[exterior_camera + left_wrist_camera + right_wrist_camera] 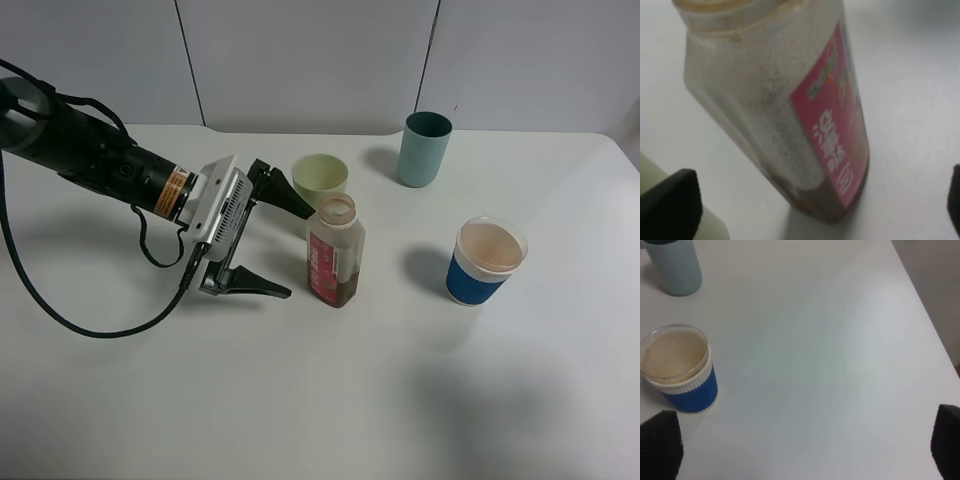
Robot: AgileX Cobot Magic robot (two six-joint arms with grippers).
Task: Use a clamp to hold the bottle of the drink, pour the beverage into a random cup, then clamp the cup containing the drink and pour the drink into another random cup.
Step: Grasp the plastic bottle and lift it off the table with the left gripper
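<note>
Our left fingers [255, 285] are spread wide and hold nothing. The uncapped bottle [335, 255] stands upright on the bench [300, 400] just beyond their tips, beside the green cup [320, 178]. Our right fingers [660, 447] also gape, near the blue cup [682, 372].

White table [330, 410]. Clear plastic bottle [335, 252] w/ pink-red label, white lettering, brown drink at bottom. Pale yellow-green cup [320, 178]. Teal cup [425, 148] nr far edge. Blue cup [487, 262] twd right edge: ribbed blue sleeve, white rim, tan inside. Left gripper [300, 252]: black fingers [255, 287], silver body. Arm [80, 140] black w/ orange band.
</note>
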